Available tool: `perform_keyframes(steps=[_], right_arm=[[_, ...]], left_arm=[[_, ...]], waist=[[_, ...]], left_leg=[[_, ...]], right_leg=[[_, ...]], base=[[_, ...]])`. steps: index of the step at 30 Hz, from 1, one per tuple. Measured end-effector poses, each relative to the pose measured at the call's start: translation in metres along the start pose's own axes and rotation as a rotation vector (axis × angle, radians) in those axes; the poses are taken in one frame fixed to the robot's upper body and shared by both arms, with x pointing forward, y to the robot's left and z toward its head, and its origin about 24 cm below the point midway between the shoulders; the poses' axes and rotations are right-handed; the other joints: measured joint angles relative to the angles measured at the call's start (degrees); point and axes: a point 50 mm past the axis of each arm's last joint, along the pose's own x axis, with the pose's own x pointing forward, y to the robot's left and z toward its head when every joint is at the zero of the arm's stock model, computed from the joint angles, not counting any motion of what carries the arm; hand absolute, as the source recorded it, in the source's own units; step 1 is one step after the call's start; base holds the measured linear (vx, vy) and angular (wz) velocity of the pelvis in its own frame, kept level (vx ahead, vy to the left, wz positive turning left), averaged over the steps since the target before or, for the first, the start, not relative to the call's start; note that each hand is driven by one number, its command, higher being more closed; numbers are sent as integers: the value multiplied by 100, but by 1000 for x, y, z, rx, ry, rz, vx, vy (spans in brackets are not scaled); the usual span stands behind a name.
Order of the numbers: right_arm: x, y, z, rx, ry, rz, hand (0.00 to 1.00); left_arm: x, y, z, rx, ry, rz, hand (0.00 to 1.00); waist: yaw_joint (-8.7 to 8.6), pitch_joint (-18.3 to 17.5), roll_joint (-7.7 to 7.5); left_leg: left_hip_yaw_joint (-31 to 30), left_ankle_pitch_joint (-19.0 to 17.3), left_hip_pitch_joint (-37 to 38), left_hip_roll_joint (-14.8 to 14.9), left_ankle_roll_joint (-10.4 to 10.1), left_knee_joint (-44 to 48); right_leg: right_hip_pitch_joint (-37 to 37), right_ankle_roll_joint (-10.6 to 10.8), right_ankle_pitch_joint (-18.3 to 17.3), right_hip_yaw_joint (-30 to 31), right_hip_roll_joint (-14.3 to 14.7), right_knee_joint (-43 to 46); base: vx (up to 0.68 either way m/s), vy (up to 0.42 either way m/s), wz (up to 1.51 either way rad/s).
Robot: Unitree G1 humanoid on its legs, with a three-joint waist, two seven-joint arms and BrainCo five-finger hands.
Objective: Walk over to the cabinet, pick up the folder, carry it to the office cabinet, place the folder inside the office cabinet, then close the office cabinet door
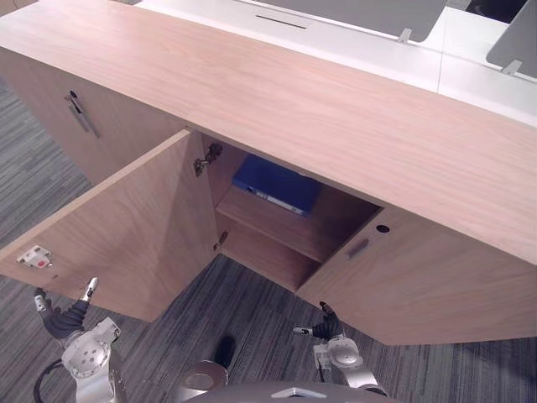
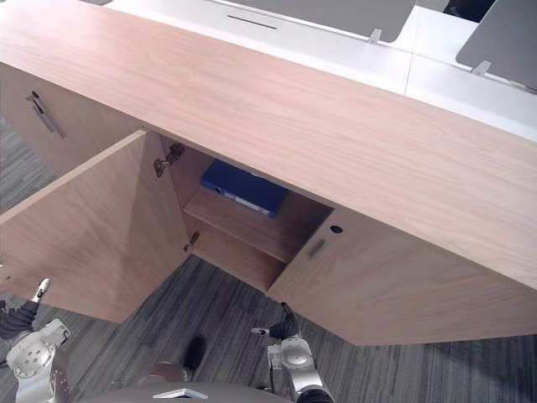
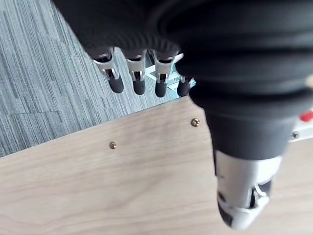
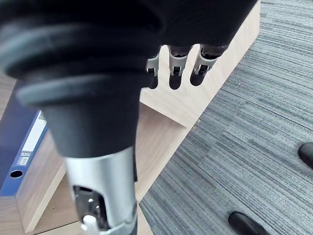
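The blue folder (image 1: 277, 185) lies flat on the upper shelf inside the open wooden office cabinet (image 1: 336, 109); its white-labelled spine (image 4: 22, 147) also shows in the right wrist view. The left door (image 1: 126, 227) stands swung out; the right door (image 1: 419, 285) is closed. My left hand (image 1: 71, 321) hangs low by the left door's bottom edge, fingers (image 3: 138, 73) straight, holding nothing, close to the door's inner face (image 3: 122, 186). My right hand (image 1: 329, 327) hangs below the right door's near corner, fingers (image 4: 176, 66) relaxed and empty.
Grey striped carpet (image 1: 252, 319) covers the floor in front of the cabinet. A closed door with a metal handle (image 1: 80, 113) sits at the cabinet's far left. White desks (image 1: 377, 46) with grey screens stand behind the cabinet top.
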Motion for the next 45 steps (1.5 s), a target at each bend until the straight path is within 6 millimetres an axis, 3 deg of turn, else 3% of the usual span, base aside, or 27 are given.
perform_keyframes(steps=[10, 24, 26, 27, 29, 30, 33, 38, 45], right_arm=[[-2, -1, -6, 2, 18, -3, 0], [-2, 0, -6, 27, 22, -12, 0], [-5, -3, -12, 10, 34, -13, 0], [-6, -5, -14, -7, 35, 0, 0], [-11, -10, -27, -20, 69, -9, 0], [-11, -14, -27, -25, 69, -18, 0], [-8, -17, -22, -28, 54, -26, 0], [-7, -17, -22, -25, 53, -29, 0], [-7, -18, -23, -23, 59, -31, 0]], left_arm=[[2, 4, 1, 53, -13, 11, 0], [-4, 13, -9, -16, 42, 64, 0], [17, 38, 11, 25, -26, 116, 0], [35, 55, 43, 39, -154, 137, 0], [57, 58, 91, 141, -344, 116, 0], [59, 61, 99, 167, -382, 127, 0], [60, 59, 92, 149, -348, 148, 0], [66, 62, 67, 189, -235, 172, 0], [68, 63, 60, 214, -198, 174, 0]], waist=[[-15, -3, -6], [5, -17, -12], [-16, -36, -31], [8, -86, -108], [168, -113, -146], [161, -113, -122], [96, -89, -55], [103, -96, -70], [37, -94, -68]], left_leg=[[174, -29, 3, 112, -51, -3], [147, -8, 23, 87, -23, -1], [154, -118, 3, 112, -123, -2], [153, -143, -30, 153, -97, -1], [143, -79, -30, 167, -103, -1], [146, -65, -48, 175, -84, -2], [157, -56, -47, 163, -81, -2], [263, -68, 17, 190, -94, -2], [315, -107, 36, 220, -135, -2]], right_leg=[[-104, -65, -9, 210, 50, 45], [-57, -28, 16, 164, 64, 25], [-85, -36, 8, 169, 71, 18], [-122, -64, -10, 172, 104, 15], [-95, -95, -29, 167, 132, 35], [-102, -101, -33, 177, 139, 53], [-129, -134, -45, 206, 130, 50], [-138, -142, -39, 325, 156, 49], [-135, -146, -38, 373, 176, 22]], base=[[-58, -3, -9], [9, -4, 1], [-39, -15, -2], [-25, -37, 0], [-10, -53, 2], [-31, -39, -1], [-34, 0, -2], [-13, -3, -11], [-4, -9, -4]])
